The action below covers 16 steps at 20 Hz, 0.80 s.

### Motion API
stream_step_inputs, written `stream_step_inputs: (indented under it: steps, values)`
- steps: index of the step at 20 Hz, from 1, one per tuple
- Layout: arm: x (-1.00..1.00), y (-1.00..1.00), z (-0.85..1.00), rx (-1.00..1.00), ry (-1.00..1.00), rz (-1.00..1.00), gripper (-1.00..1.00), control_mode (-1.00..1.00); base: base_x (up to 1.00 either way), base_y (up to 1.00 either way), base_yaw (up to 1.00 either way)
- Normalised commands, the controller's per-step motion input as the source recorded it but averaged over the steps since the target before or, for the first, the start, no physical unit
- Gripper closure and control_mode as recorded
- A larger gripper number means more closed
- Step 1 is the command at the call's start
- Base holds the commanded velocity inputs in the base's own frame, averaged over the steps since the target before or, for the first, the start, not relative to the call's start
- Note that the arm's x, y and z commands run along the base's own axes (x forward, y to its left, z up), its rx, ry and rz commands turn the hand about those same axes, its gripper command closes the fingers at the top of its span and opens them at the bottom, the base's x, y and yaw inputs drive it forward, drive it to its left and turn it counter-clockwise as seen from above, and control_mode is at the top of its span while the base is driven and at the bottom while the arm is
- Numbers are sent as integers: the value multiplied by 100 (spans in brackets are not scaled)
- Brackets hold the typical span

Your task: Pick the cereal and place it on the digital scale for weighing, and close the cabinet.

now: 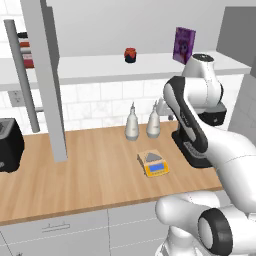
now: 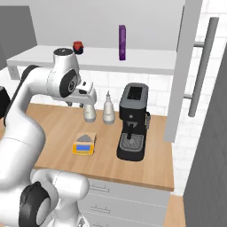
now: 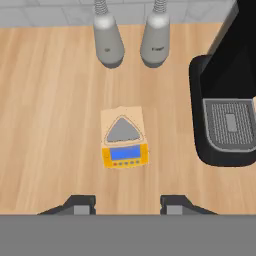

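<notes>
The cereal (image 1: 184, 45) (image 2: 122, 42), a purple box, stands upright on the open cabinet's shelf (image 1: 100, 67) (image 2: 146, 60). The cabinet doors (image 1: 47, 75) (image 2: 186, 66) are swung open, with long bar handles (image 1: 22, 75) (image 2: 201, 66). The yellow-orange digital scale (image 1: 155, 163) (image 2: 84, 143) (image 3: 124, 137) lies on the wooden counter with nothing on its grey plate. My gripper (image 2: 88, 101) (image 3: 128, 205) hangs high above the counter, pointing down, with the scale just ahead of its fingertips (image 3: 82, 205). The jaws stand apart and hold nothing.
A red jar (image 1: 130, 55) (image 2: 78, 46) sits on the shelf left of the cereal. Two grey bottles (image 1: 132, 122) (image 3: 107, 42) stand at the backsplash. A black coffee machine (image 2: 133, 122) (image 3: 227, 115) is right of the scale, and a black toaster (image 1: 9, 145) at far left.
</notes>
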Motion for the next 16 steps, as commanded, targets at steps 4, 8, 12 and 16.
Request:
stream_step_inputs:
  steps: [4,8,12,16]
  values:
    - [-50,1,0,0,-14,0,-100,-100,0,0,0]
    - [-72,8,11,-1,-22,0,-100,-100,0,0,0]
    - [-30,-12,74,0,-21,-3,-100,-100,0,0,0]
    - [-1,-10,88,0,-39,-3,-100,-100,0,0,0]
